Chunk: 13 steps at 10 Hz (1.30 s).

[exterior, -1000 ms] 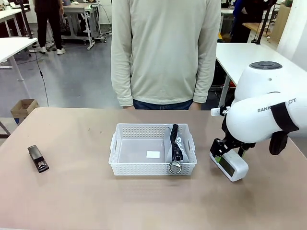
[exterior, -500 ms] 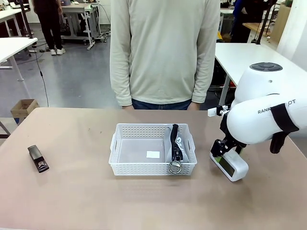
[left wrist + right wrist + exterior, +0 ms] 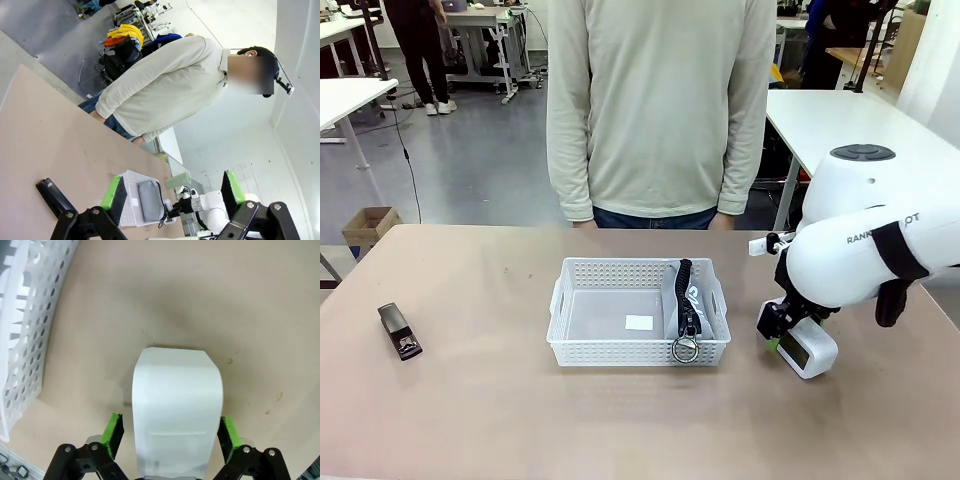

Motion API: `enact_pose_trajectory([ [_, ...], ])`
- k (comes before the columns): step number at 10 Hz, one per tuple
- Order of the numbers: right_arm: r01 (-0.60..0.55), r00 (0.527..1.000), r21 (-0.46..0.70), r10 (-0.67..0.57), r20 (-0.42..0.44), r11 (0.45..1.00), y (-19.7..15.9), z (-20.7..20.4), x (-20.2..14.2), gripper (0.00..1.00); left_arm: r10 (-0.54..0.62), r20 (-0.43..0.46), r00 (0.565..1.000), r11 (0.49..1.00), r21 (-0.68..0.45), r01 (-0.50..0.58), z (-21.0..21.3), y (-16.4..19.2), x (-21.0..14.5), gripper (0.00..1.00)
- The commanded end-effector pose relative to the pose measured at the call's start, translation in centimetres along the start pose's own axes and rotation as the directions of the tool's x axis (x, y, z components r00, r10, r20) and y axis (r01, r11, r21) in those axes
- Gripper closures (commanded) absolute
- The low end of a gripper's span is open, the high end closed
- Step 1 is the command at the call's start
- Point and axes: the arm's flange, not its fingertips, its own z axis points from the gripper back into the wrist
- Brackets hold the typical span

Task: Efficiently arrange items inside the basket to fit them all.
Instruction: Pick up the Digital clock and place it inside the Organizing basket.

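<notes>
The white lattice basket point(image 3: 620, 352) point(image 3: 131, 190) stands mid-table in front of the person. A grey zip pouch point(image 3: 688, 310) point(image 3: 148, 200) rests on edge along its right side, ring over the near rim. To the right of the basket lies the white rounded box point(image 3: 807, 352) point(image 3: 177, 405). My right gripper point(image 3: 782, 326) point(image 3: 171, 435) is open and straddles it, a green pad on each side. The small black stapler point(image 3: 399, 331) point(image 3: 55, 196) lies far left. My left gripper point(image 3: 172, 192) is open in the air. A pale green cup point(image 3: 178, 180) shows beyond the basket.
The person point(image 3: 660, 110) stands close against the far table edge, arms down. A white label point(image 3: 639, 322) lies on the basket floor, whose left part is bare. Bare tabletop stretches between the stapler and the basket.
My right arm has shifted slightly lower, bringing its open fingers closer around the white box. The basket, pouch and stapler have stayed put.
</notes>
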Motion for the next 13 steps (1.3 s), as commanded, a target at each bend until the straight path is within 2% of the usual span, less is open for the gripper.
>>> enact_pose_trajectory([
  [1,-0.034,0.999,0.015,0.034,0.004,0.999,-0.2,0.1,0.8,0.0,-0.022,0.01,1.0,1.0,-0.019,0.022,-0.1,-0.1,0.1,0.0],
  [2,-0.039,0.999,0.026,0.039,0.023,0.999,-0.3,0.2,0.7,0.0,-0.022,0.01,1.0,1.0,-0.019,0.022,-0.1,-0.1,0.1,0.0],
  [3,-0.035,0.999,0.026,0.035,0.008,0.999,-0.4,0.2,0.7,0.6,-0.022,0.01,1.0,1.0,-0.019,0.022,-0.1,-0.1,0.1,0.0],
  [4,-0.034,0.999,0.026,0.034,0.002,0.999,-0.4,0.2,0.7,0.6,-0.022,0.01,1.0,1.0,-0.019,0.022,-0.1,-0.1,0.1,0.0],
  [5,-0.033,0.999,0.028,0.033,0.003,0.999,-0.4,0.2,0.7,1.0,-0.022,0.01,1.0,1.0,-0.019,0.022,-0.1,-0.1,0.1,0.0],
  [6,-0.032,0.999,0.02,0.032,-0.006,0.999,-0.3,0.1,0.7,0.61,-0.022,0.01,1.0,1.0,-0.019,0.022,-0.1,-0.1,0.1,0.0],
  [7,-0.038,0.999,0.022,0.038,-0.003,0.999,-0.3,0.2,0.7,1.0,-0.022,0.01,1.0,1.0,-0.019,0.022,-0.1,-0.1,0.1,0.0],
  [12,-0.026,1.0,0.021,0.026,-0.017,0.999,-0.4,1.2,0.5,1.0,-0.022,0.01,1.0,1.0,-0.019,0.022,-0.1,-0.1,0.1,0.0],
  [13,0.054,0.998,0.028,-0.053,-0.041,0.998,-0.4,3.9,-0.4,1.0,-0.022,0.01,1.0,1.0,-0.019,0.022,-0.1,-0.1,0.1,0.0],
])
